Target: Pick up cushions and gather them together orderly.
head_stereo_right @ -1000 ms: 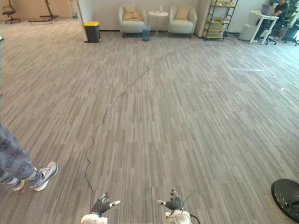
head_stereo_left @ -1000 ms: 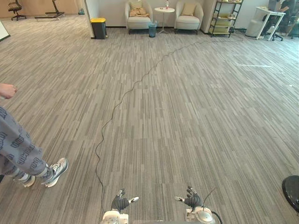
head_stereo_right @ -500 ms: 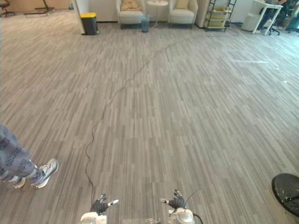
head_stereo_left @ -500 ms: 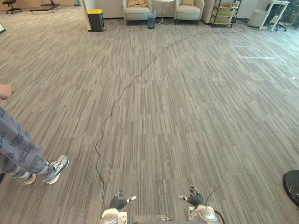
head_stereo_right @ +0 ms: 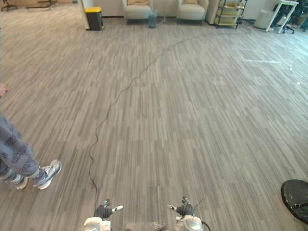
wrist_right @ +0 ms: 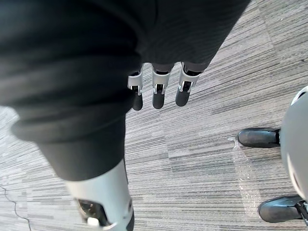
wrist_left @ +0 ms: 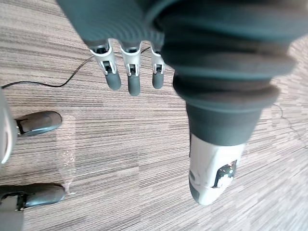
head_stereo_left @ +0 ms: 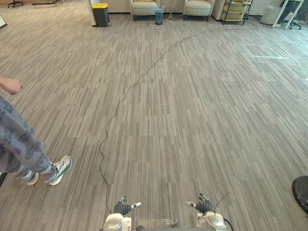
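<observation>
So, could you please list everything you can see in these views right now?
floor: one, grey striped carpet, all around
bin: one, dark with a yellow lid, far left end
armchairs: two, cream, far end, side by side
small bin: one, bluish, between the armchairs
shelf rack: one, dark frame, right of the armchairs
table: one, white, far right corner
round base: one, black, near right edge
person: one, grey patterned trousers and pale sneakers, standing at the left
left hand: one, dark cover, silver fingers straight, empty, low in front
right hand: one, same colours, fingers straight, empty, beside it
</observation>
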Robot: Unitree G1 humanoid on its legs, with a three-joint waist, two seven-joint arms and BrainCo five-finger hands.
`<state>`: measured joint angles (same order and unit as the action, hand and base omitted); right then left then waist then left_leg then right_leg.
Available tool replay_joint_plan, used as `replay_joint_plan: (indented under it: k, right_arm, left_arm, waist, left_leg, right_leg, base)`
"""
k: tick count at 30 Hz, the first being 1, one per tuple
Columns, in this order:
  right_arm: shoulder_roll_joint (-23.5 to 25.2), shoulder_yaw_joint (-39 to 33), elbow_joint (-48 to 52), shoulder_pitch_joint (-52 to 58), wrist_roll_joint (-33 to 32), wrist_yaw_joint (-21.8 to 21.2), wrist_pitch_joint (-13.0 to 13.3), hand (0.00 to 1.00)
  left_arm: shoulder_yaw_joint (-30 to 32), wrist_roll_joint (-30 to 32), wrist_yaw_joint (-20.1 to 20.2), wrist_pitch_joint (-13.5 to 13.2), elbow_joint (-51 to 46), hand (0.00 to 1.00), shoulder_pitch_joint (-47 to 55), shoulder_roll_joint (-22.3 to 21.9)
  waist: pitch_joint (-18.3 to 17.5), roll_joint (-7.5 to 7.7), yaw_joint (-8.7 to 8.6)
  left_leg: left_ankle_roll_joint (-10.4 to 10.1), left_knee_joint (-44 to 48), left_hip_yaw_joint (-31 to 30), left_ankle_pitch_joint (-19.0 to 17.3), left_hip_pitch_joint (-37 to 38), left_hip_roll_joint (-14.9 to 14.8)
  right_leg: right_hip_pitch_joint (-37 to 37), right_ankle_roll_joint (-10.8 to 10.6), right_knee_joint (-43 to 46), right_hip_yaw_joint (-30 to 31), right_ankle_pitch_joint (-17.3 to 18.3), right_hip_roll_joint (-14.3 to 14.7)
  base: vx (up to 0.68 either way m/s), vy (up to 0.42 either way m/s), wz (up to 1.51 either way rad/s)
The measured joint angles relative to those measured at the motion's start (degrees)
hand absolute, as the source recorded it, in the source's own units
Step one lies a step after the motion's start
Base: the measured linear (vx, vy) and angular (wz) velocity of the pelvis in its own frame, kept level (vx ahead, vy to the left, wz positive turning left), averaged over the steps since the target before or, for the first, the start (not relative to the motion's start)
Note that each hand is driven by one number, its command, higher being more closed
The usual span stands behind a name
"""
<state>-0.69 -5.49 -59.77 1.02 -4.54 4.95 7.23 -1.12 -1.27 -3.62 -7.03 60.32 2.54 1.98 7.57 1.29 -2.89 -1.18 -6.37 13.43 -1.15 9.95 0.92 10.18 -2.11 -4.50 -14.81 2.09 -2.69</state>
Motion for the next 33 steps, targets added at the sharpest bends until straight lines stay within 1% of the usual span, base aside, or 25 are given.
replay_joint_plan:
  k: [6, 8, 10, 11, 12, 13, 15, 16, 17, 18, 19, 20, 21, 22, 23, 24, 25, 26, 27, 28, 29, 30, 31, 32, 33]
  right_arm:
    - [-0.77, -0.09, -0.71, 0.57, -0.08, 0.11, -0.17, 0.00]
    - [-1.53, -0.08, -0.86, 0.75, -0.12, 0.10, -0.18, 0.00]
    - [-1.72, -0.24, -0.68, 0.93, -0.49, 0.08, -0.15, 0.00]
    - [-1.43, -0.38, -0.27, 0.97, -0.53, 0.07, -0.14, 0.00]
    - [-1.38, -0.41, 0.22, 1.12, -0.61, -0.03, -0.08, 0.00]
    - [-1.23, -0.67, 0.30, 1.14, -0.76, -0.03, -0.02, 0.00]
    - [-1.25, -1.65, 0.38, 1.46, -2.17, 0.08, -0.04, 0.00]
    - [-1.45, -1.93, 0.72, 1.52, -2.71, 0.20, -0.03, 0.00]
    - [-1.61, -2.25, 0.81, 1.49, -2.76, 0.24, -0.04, 0.00]
    - [-1.86, -2.86, 1.52, 1.80, -2.85, 0.57, -0.05, 0.00]
    - [-1.78, -2.83, 1.74, 1.83, -2.89, 0.65, -0.04, 0.00]
    - [-1.79, -2.76, 1.74, 1.66, -2.87, 0.67, -0.05, 0.00]
    - [-1.83, -2.72, 1.70, 1.57, -2.87, 0.69, -0.05, 0.00]
    - [-1.76, -2.63, 1.53, 1.47, -2.87, 0.75, -0.08, 0.00]
    - [-1.77, -2.13, 1.48, 1.50, -2.84, 0.82, -0.15, 0.00]
    - [-1.44, -1.99, 1.40, 1.49, -2.80, 0.92, -0.19, 0.00]
    - [-0.97, -1.50, 1.34, 1.10, -2.77, 0.78, -0.23, 0.00]
    - [-0.59, -1.56, 1.47, 1.10, -2.54, 0.76, -0.27, 0.00]
    - [0.06, -1.73, 1.46, 1.19, -2.51, 0.74, -0.26, 0.00]
    - [0.60, -2.05, 1.45, 1.33, -2.40, 0.73, -0.24, 0.00]
    - [0.48, -2.17, 1.46, 2.22, -2.30, 0.70, -0.17, 0.00]
    - [-0.61, -2.30, 1.89, 3.00, -2.24, 0.61, 0.08, 0.00]
    - [-0.51, -2.33, 1.89, 2.98, -2.27, 0.69, -0.13, 0.00]
    - [-0.27, -2.28, 2.44, 2.96, -2.56, 0.63, -0.11, 0.00]
    - [-0.40, -2.03, 2.60, 2.56, -2.47, 0.55, -0.09, 0.00]
  left_arm:
    - [-0.07, 0.00, -0.05, 0.11, 0.05, 0.00, -0.43, 0.11]
    - [-0.06, -0.01, -0.08, 0.16, 0.02, 0.00, -0.72, 0.12]
    - [-0.04, -0.02, -0.11, 0.17, -0.09, 0.00, -0.88, 0.57]
    - [0.02, -0.03, -0.07, 0.19, -0.15, 0.00, -1.21, 1.14]
    - [0.09, -0.02, -0.05, 0.19, -0.39, 0.00, -1.63, 1.65]
    - [0.23, -0.02, -0.06, 0.21, -0.63, 0.00, -1.75, 1.85]
    - [1.57, -0.03, -0.06, 0.25, -2.33, 0.00, -1.76, 1.84]
    - [2.42, -0.05, -0.15, 0.06, -2.89, 0.00, -1.77, 1.38]
    - [2.39, -0.05, -0.14, 0.07, -2.91, 0.00, -1.85, 1.29]
    - [2.29, -0.09, -0.08, 0.07, -3.33, 0.00, -1.86, 0.98]
    - [2.31, -0.13, -0.10, -0.06, -3.73, 0.00, -1.89, 1.06]
    - [2.29, -0.24, -0.14, -0.11, -4.01, 0.00, -1.90, 1.12]
    - [2.26, -0.50, -0.17, -0.14, -4.20, 0.00, -1.98, 1.10]
    - [2.27, -0.66, -0.24, -0.10, -4.48, 0.00, -2.11, 1.17]
    - [2.23, -0.79, -0.46, -0.10, -4.50, 0.00, -2.15, 1.28]
    - [2.20, -1.01, -0.77, -0.09, -4.51, 0.00, -2.65, 1.33]
    - [2.44, -1.12, -1.04, -0.04, -4.52, 0.00, -3.11, 1.53]
    - [2.92, -1.15, -1.18, -0.09, -4.71, 0.00, -3.22, 1.97]
    - [4.27, -1.16, -1.14, -0.23, -5.07, 0.00, -3.20, 2.39]
    - [4.77, -1.17, -1.23, -0.25, -5.12, 0.00, -3.14, 2.79]
    - [4.37, -1.12, -1.23, -0.15, -4.66, 0.00, -2.63, 2.85]
    - [3.32, -1.12, -1.24, -0.07, -3.73, 0.00, -1.94, 2.18]
    - [2.53, -1.02, -1.14, -0.03, -3.30, 0.00, -2.10, 2.93]
    - [1.04, -0.91, -1.23, 0.10, -2.86, 0.00, -2.44, 3.91]
    - [0.65, -0.62, -1.43, 0.40, -2.15, 0.00, -2.60, 4.17]
  waist:
    - [0.38, -0.05, -0.21]
    - [0.84, -0.14, -0.23]
    - [0.88, -0.02, -0.08]
    - [1.17, 0.63, -0.04]
    - [1.50, 1.19, 0.11]
    - [1.86, 1.60, 0.07]
    - [2.40, 1.91, 0.20]
    - [3.82, 1.26, 0.70]
    - [4.07, 0.77, 0.72]
    - [4.28, -0.05, 0.65]
    - [4.33, 0.02, 0.79]
    - [4.25, 0.06, 0.97]
    - [4.28, -0.05, 1.06]
    - [4.37, -0.07, 1.28]
    - [4.22, 0.26, 1.87]
    - [4.09, 0.97, 1.98]
    - [4.33, 1.31, 1.97]
    - [4.49, 1.67, 2.37]
    - [4.76, 2.63, 2.80]
    - [4.49, 3.21, 2.92]
    - [3.06, 2.70, 2.83]
    - [2.15, 1.69, 2.76]
    - [2.28, 3.39, 2.22]
    - [2.75, 4.53, 1.69]
    - [3.33, 4.86, 1.26]
  left_leg:
    - [-0.15, 0.01, -1.21, -0.20, -1.10, -0.07]
    - [-0.47, 0.01, -1.54, -0.60, -1.19, -0.25]
    - [-1.37, 1.15, -0.86, -2.14, -2.62, -0.82]
    - [-1.79, 5.11, -0.40, -4.08, -4.90, -1.22]
    - [-1.95, 11.76, 0.88, -6.39, -7.83, -1.93]
    - [-1.99, 16.98, 3.04, -7.64, -9.66, -2.45]
    - [-2.42, 31.66, 7.36, -9.88, -14.99, -5.16]
    - [-2.92, 39.19, 10.44, -13.29, -17.16, -8.49]
    - [-2.98, 40.22, 10.76, -13.83, -17.63, -9.32]
    - [-2.88, 39.92, 10.94, -14.59, -20.13, -10.66]
    - [-2.64, 37.33, 10.82, -14.21, -21.62, -10.41]
    - [-2.53, 33.51, 10.44, -12.82, -22.90, -9.79]
    - [-2.87, 28.37, 9.85, -10.20, -24.14, -9.02]
    - [-2.58, 23.14, 9.17, -4.06, -25.02, -7.98]
    - [-1.16, 20.39, 9.22, 0.76, -24.54, -6.62]
    - [-0.24, 20.68, 9.98, -0.54, -24.29, -5.64]
    - [0.60, 22.98, 10.26, -1.67, -25.42, -5.92]
    - [1.45, 26.90, 10.66, -3.83, -26.15, -7.08]
    - [1.84, 31.40, 11.10, -4.88, -26.32, -7.83]
    - [1.99, 35.44, 11.25, -5.78, -26.97, -8.45]
    - [1.62, 33.11, 10.11, -8.05, -25.76, -7.25]
    - [1.09, 29.75, 9.37, -12.87, -22.35, -6.90]
    - [1.40, 28.59, 9.56, -13.58, -20.21, -4.83]
    - [1.87, 27.01, 9.69, -14.75, -17.22, -2.69]
    - [1.96, 25.92, 9.46, -15.68, -13.86, -2.09]
  right_leg:
    - [-0.34, 0.09, 0.37, -1.12, 0.94, 0.06]
    - [-0.94, 0.31, 1.91, -1.67, 2.20, 0.04]
    - [-4.50, 0.74, 7.25, -1.37, 5.55, -0.34]
    - [-6.02, 0.98, 9.78, -1.22, 7.15, -1.01]
    - [-7.24, 1.27, 12.53, -1.00, 8.68, -1.57]
    - [-7.34, 1.15, 13.74, -1.10, 9.61, -2.09]
    - [-5.50, 1.44, 14.35, -1.13, 10.55, -3.04]
    - [-2.99, 1.69, 14.16, -1.23, 11.74, -3.08]
    - [-2.30, 1.60, 14.17, -1.31, 12.13, -3.10]
    - [-0.71, 1.00, 14.25, -1.48, 13.75, -3.87]
    - [-0.11, 0.21, 14.29, -1.46, 14.66, -4.99]
    - [0.12, -0.30, 14.31, -1.33, 15.47, -6.07]
    - [0.24, -1.08, 14.14, -0.90, 16.13, -6.81]
    - [0.78, -1.87, 13.25, -0.31, 16.44, -7.71]
    - [1.80, -2.64, 11.34, 0.52, 16.00, -8.43]
    - [2.12, -2.77, 9.47, 1.27, 14.46, -9.16]
    - [2.35, -2.34, 7.72, 2.20, 11.88, -9.02]
    - [3.22, -2.76, 6.75, 3.97, 8.74, -9.28]
    - [4.21, -2.82, 7.47, 5.97, 6.86, -9.72]
    - [4.08, -2.91, 9.74, 7.29, 5.88, -9.98]
    - [1.36, -3.39, 16.99, 8.51, 6.02, -10.00]
    - [-3.12, -4.34, 28.25, 9.56, 6.58, -10.37]
    - [-7.33, -4.85, 39.04, 11.37, 5.75, -12.67]
    - [-13.04, -6.59, 51.74, 13.92, 3.29, -14.31]
    - [-16.85, -6.00, 60.74, 14.14, 4.07, -14.31]
  base:
    - [-0.01, -0.027, 0.10]
    - [0.01, -0.038, 0.11]
    - [0.08, -0.034, 0.02]
    - [0.15, -0.063, -0.02]
    - [0.14, -0.073, 0.04]
    - [0.18, -0.105, 0.08]
    - [0.21, -0.050, 0.10]
    - [0.26, 0.022, -0.01]
    - [0.30, 0.078, 0.01]
    - [0.21, 0.121, 0.06]
    - [0.28, 0.195, 0.03]
    - [0.25, 0.205, -0.07]
    - [0.30, 0.259, -0.16]
    - [0.37, 0.296, -0.27]
    - [0.41, 0.278, -0.25]
    - [0.44, 0.236, -0.17]
    - [0.42, 0.216, -0.07]
    - [0.49, 0.278, -0.13]
    - [0.40, 0.236, -0.21]
    - [0.38, 0.239, -0.31]
    - [0.38, 0.267, -0.34]
    - [0.39, 0.269, -0.15]
    - [0.43, 0.198, 0.10]
    - [0.44, 0.088, 0.27]
    - [0.54, 0.067, 0.16]
